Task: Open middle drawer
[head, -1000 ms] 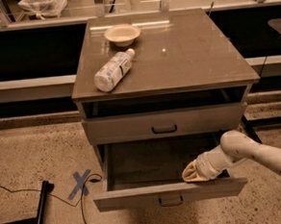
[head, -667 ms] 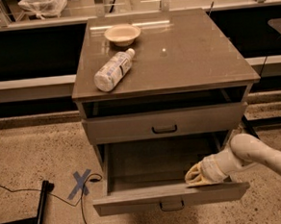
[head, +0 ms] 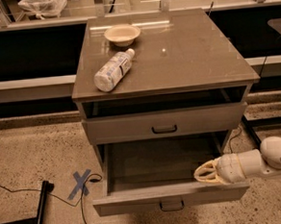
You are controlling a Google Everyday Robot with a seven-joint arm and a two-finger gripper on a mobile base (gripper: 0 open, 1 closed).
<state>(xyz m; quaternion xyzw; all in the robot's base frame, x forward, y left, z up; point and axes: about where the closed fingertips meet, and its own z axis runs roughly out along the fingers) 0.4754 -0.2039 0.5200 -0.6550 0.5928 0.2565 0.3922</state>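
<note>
Middle drawer [head: 132,202] of the cabinet [head: 199,57] stands pulled well out toward the camera, its whole bare floor open to view below the top drawer [head: 127,128], which sits nearly flush in the frame. By my judgement the opening is essentially done: the box is far out, with only its rear end under the cabinet, and what is left is at most a last bit of travel and getting the arm clear. It is a wide grey-brown box with a flat plain front and a small dark loop handle [head: 171,205] at the centre of that front; nothing is seen lying inside it, and any drawer below it is hidden. The gripper [head: 201,173] comes in from the right on a white arm and sits at the right end of the drawer, raised above the top edge of the front panel. Whether it is open or closed cannot be told, but it does not grip the panel; no loose object shows in it. On the cabinet top a bottle [head: 113,71] lies on its side near a shallow bowl [head: 122,34].
</note>
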